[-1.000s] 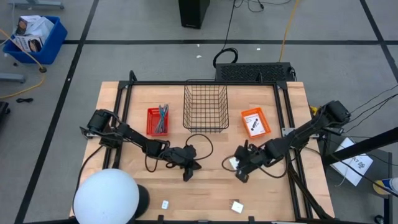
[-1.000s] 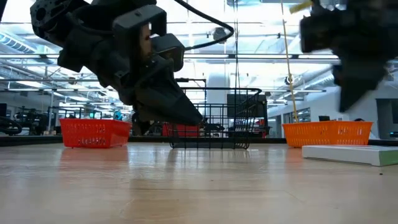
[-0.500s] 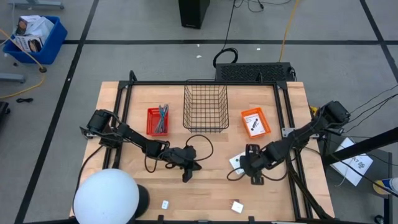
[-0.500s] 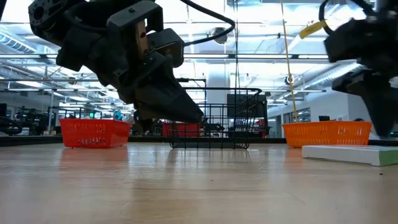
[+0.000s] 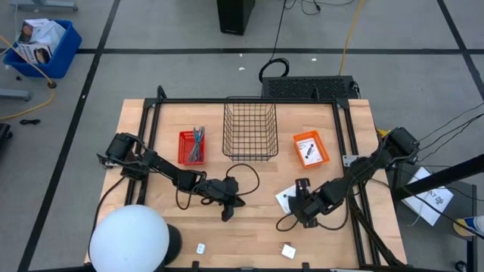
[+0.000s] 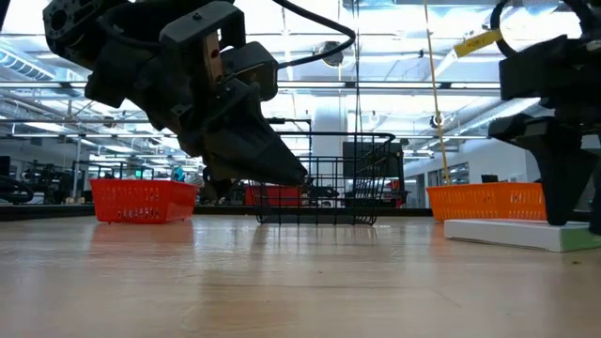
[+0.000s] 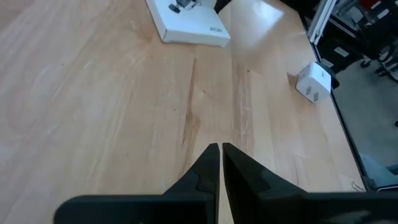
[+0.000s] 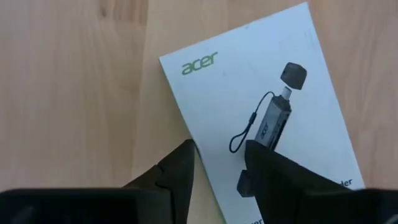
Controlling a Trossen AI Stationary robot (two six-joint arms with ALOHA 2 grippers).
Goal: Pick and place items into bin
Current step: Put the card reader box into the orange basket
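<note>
White flat box — green logo, printed gadget | right jaws apart astride its edge | left jaws closed, empty

The dark left gripper is seen at the lower centre of the high view, fingers pressed together, its arm stretched in from the left. The dark right gripper is held low at centre-right, its fingers parted.
</note>
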